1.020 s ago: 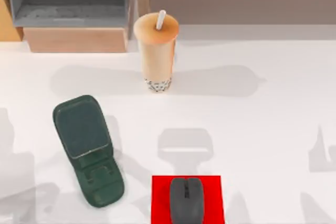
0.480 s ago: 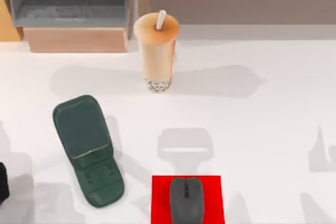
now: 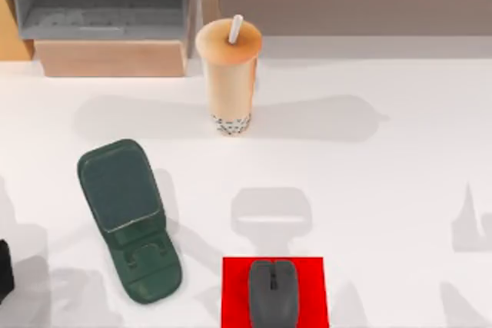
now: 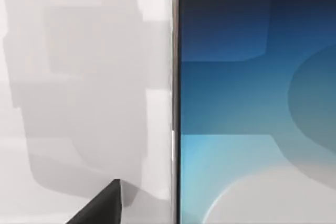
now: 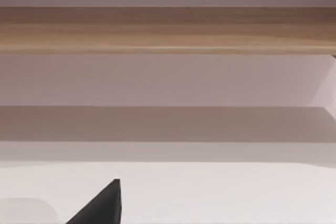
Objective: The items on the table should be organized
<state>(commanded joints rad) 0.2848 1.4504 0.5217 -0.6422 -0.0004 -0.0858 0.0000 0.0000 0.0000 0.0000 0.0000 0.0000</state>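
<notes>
Our left gripper point(image 3: 3, 268) sits at the table's point(image 3: 384, 190) left edge, left of the green stand point(image 3: 127, 217); its wrist camera looks close onto the phone point(image 4: 257, 103), its grip we cannot tell. The cup point(image 3: 228, 74) stands behind the stand; the mouse point(image 3: 272, 291) rests on the red mat point(image 3: 234, 293) to its right.

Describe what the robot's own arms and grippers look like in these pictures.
Little of them is in view. The left gripper appears in the left wrist view as a matte black wedge tapering to a point; a black piece at the top view's left edge may belong to that arm. The right gripper looks the same: a plain black pointed wedge. No cables or markings are visible.
</notes>
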